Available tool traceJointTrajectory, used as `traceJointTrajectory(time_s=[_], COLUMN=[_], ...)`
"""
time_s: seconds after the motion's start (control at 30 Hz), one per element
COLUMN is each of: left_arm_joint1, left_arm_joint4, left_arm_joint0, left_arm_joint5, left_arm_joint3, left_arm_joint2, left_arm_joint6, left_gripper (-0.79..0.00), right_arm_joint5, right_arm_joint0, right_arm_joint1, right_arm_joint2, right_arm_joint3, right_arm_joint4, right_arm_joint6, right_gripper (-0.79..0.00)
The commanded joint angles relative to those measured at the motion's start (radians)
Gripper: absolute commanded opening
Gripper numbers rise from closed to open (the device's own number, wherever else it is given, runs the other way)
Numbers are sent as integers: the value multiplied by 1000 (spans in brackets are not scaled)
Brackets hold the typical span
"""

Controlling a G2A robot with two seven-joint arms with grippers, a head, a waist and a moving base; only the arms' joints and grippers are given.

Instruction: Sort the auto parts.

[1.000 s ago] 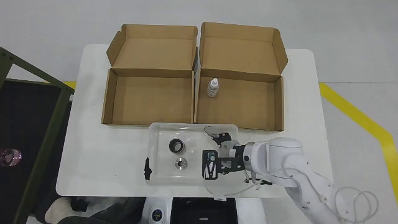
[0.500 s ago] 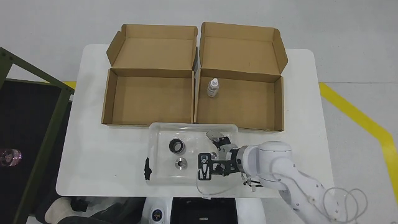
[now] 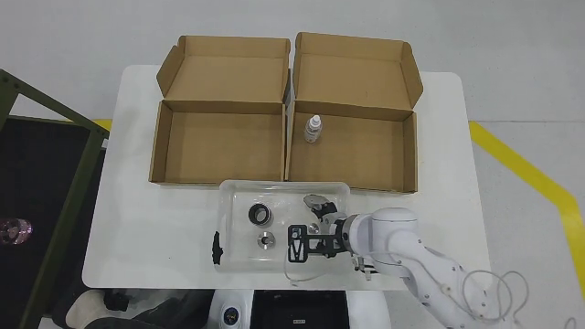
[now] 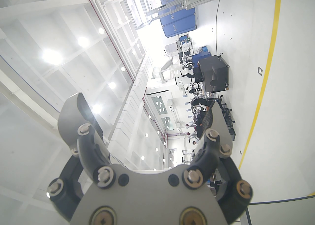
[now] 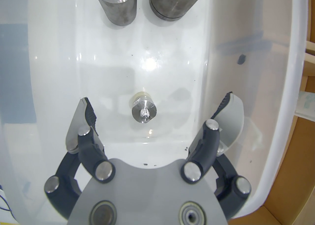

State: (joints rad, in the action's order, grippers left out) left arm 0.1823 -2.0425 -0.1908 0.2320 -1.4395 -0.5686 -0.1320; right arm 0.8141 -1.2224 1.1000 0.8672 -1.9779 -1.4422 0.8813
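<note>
We had the right gripper (image 5: 157,103) wide open over the small pinion (image 5: 144,112) in the bin (image 5: 280,83); off-centre closing could've tipped it or squirted it out.

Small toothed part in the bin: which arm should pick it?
Right. The right hand, open, is inside the bin, lined up on the small toothed part; the left hand points out across the room.

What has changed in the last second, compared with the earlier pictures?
The right claw, open, moved left inside the tray, toward the cylinders. It took hold of nothing and let nothing go. The cylinders, the tray and the bottle stayed in place.
</note>
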Motion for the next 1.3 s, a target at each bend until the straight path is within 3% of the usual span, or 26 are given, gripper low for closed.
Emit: traceJointTrajectory(time_s=[0.0, 0.07, 0.37, 0.53, 1.0, 1.27], left_arm_joint1=[0, 0, 0, 0, 0, 0], left_arm_joint4=[0, 0, 0, 0, 0, 0], left_arm_joint0=[0, 0, 0, 0, 0, 0], left_arm_joint5=[0, 0, 0, 0, 0, 0], left_arm_joint3=[0, 0, 0, 0, 0, 0], left_arm_joint2=[0, 0, 0, 0, 0, 0], left_arm_joint6=[0, 0, 0, 0, 0, 0], left_gripper=[0, 0, 0, 0, 0, 0], right_arm_joint5=[-5, -8, -11, -12, -8, -38], right_arm_joint0=[3, 4, 8, 13, 1, -23], right_arm_joint1=[0, 1, 1, 2, -8, -13], right_arm_joint2=[-5, -10, -27, -35, 18, 86], right_arm_joint3=[1, 2, 4, 0, -60, -54], right_arm_joint4=[-5, -8, -17, -16, 3, 67], right_arm_joint6=[9, 15, 41, 40, -249, -520], right_gripper=[-252, -394, -563, -785, -785, -785])
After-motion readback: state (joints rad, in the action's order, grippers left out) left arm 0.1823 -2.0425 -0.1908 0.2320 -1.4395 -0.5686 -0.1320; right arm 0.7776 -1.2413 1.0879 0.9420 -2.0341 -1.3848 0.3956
